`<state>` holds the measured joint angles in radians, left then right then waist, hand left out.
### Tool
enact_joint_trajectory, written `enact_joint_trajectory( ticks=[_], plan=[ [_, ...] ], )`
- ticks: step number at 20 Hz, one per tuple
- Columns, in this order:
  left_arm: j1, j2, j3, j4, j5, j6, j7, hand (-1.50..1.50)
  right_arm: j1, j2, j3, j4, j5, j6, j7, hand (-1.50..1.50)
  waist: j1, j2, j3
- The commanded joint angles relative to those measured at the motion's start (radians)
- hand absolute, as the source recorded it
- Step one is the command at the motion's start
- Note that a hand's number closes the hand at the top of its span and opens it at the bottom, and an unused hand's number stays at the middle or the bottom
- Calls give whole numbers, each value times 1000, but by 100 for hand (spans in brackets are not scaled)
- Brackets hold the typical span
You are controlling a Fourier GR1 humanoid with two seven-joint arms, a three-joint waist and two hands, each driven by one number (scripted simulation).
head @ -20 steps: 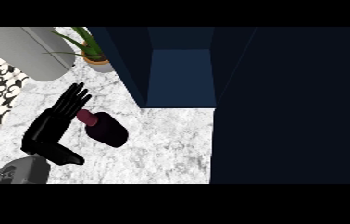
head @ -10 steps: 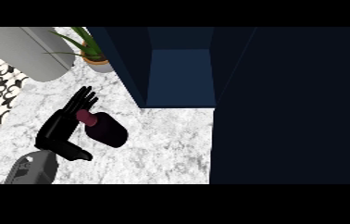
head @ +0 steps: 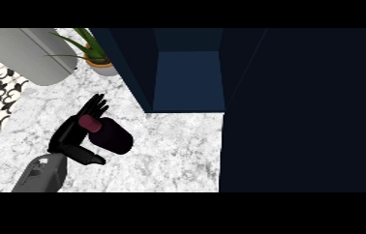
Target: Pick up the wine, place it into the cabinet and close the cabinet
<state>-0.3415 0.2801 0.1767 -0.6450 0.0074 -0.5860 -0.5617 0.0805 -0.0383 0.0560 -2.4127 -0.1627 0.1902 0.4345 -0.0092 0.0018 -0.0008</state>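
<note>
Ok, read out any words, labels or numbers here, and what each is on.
No text can be read.
The dark wine bottle with a maroon cap shows no label; the open dark blue cabinet, potted green plant and white marbled counter bear no writing.

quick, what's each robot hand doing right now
Left robot hand: open, fingers straight beside the wine bottle, not curled round it.
Right robot hand: not in view.

arm: grey left forearm point(head: 41, 175) rising from lower left | black left hand point(head: 71, 137) open | fingers point(head: 94, 105) straight, fanned | thumb point(head: 90, 158) splayed well apart from fingers
</note>
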Motion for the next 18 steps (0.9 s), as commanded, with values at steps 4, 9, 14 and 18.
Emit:
enact_joint_trajectory(
  ticks=[4,9,14,18],
  plan=[
    [-30,-24,-38,163,-70,-14,-191,-150,-18,-15,-36,4,-40,8,13,-150,-2,1,0],
    [-90,-29,-11,223,-37,-10,-154,-150,23,-7,-23,-45,-21,7,13,-150,0,-1,0],
    [-95,-49,-18,310,-42,-58,-225,-150,-10,-5,-34,52,-14,36,-67,-150,-4,3,-1],
    [-112,-11,0,349,-21,-120,-247,-150,-21,-6,-18,15,10,9,-9,-150,-9,6,-2]
  ],
)
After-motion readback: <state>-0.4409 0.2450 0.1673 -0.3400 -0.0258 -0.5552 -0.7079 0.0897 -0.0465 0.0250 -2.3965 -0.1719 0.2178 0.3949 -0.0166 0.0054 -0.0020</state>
